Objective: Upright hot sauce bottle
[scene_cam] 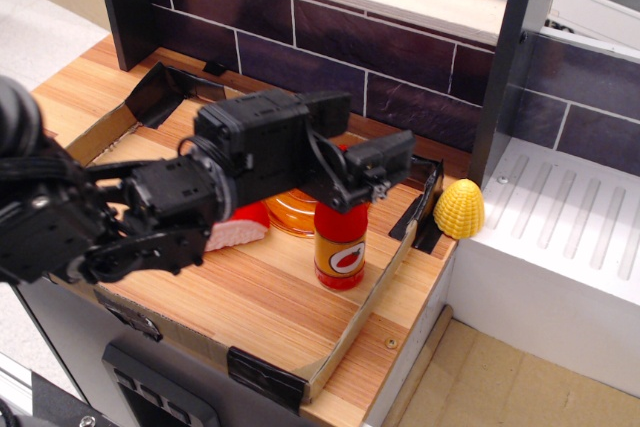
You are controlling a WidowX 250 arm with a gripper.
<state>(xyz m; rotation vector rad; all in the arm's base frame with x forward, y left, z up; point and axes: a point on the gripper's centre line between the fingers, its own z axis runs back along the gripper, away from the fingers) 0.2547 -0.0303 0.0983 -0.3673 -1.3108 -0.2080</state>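
Observation:
The hot sauce bottle (340,247) is red with a yellow-orange label and a white oval with a red mark. It stands upright on the wooden board (260,297), near the right rim of the tray. My black gripper (352,185) sits over the top of the bottle. The fingers close around the neck, and the cap is hidden behind them. The arm reaches in from the left.
An orange dish (298,213) lies just behind the bottle, and a red-and-white dome toy (240,229) lies to its left. A yellow corn toy (459,209) sits right of the tray's cardboard rim (370,292). A white ridged drainer (560,237) is at the right, and a dark tiled wall (400,57) stands behind.

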